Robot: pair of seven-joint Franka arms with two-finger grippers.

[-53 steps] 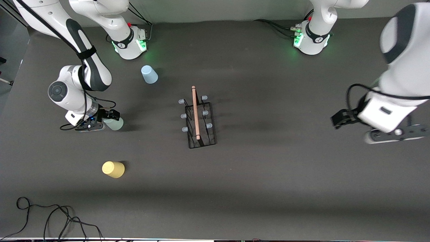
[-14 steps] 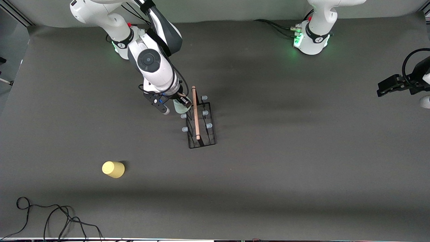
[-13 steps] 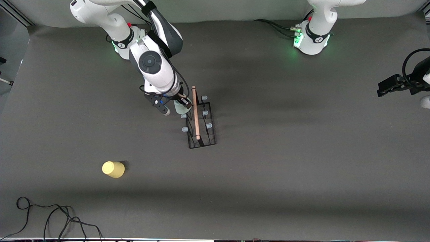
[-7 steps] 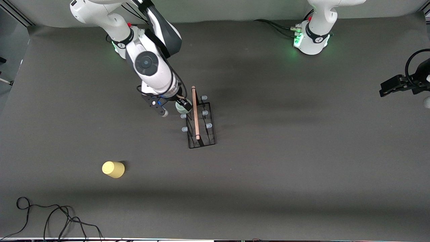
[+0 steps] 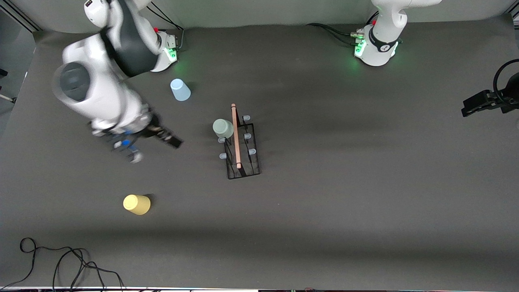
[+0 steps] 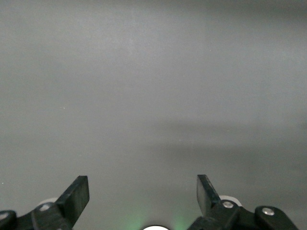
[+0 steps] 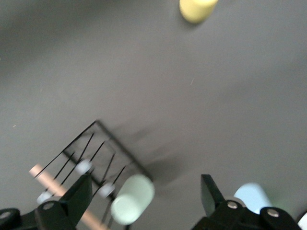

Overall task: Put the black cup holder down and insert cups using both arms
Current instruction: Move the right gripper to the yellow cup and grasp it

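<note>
Front view: right end effector (image 5: 170,141) wide and empty beside the black cup holder (image 5: 242,151), left end effector (image 5: 472,108) wide, waiting; yellow cup (image 5: 136,204) looks light, thin-walled — pinch its sides gently.

A: How is the light in the front view?

B: Even and soft from above. The dark worktop (image 5: 324,202) shows broad faint bands of shade, and green glow spills from each arm's base.

A: Any blur?

B: The right end effector (image 5: 152,140) and its arm are smeared by motion. Beside it, the pale green cup (image 5: 223,128) on the black cup holder (image 5: 242,154) is sharp there, yet soft in the right wrist view (image 7: 132,199).

A: And the left wrist view?

B: Dull grey and featureless past the left end effector (image 6: 143,194).
</note>
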